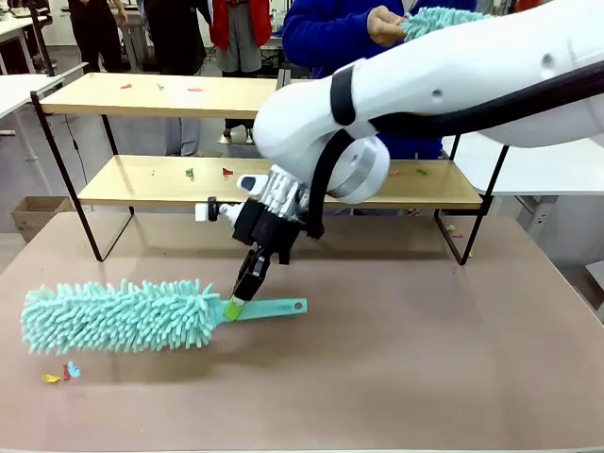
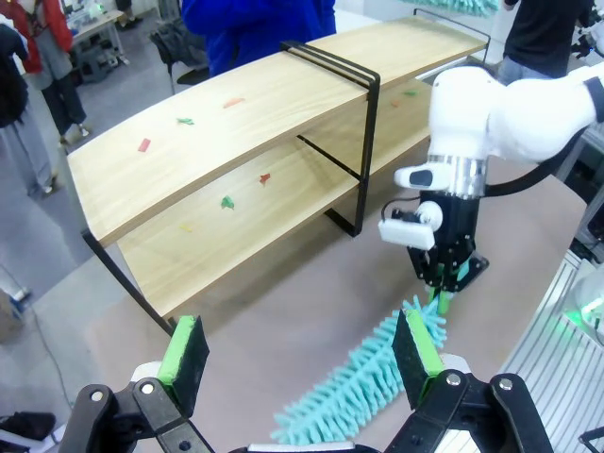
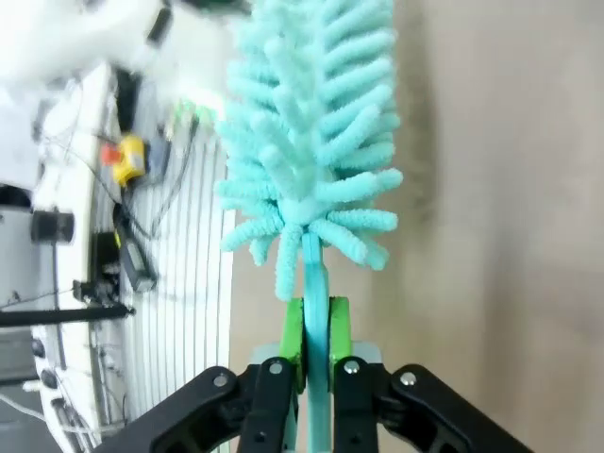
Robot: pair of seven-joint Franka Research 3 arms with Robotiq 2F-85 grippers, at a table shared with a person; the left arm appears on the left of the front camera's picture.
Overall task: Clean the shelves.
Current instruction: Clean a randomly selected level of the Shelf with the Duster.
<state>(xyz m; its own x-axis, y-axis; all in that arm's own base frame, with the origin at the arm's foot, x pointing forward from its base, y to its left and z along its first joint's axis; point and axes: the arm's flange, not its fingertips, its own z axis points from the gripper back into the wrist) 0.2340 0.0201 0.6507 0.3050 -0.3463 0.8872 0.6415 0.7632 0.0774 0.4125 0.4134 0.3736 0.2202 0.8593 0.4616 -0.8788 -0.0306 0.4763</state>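
1. Found right gripper (image 1: 233, 307) pinched on the duster (image 1: 118, 316) handle (left gripper (image 2: 302, 354) spread, empty).
2. Noted duster held level just above the table (image 1: 425, 359), head toward the left.
3. Saw shelves (image 1: 160, 184) standing just beyond it, long boards parallel.

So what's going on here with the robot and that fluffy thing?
The robot's right hand is pinched shut on the handle of a turquoise duster held just above the table, in front of the shelves. Small coloured scraps sit on both shelf boards. Its left hand hangs open above the table. Across the table, a person in blue holds a second duster.
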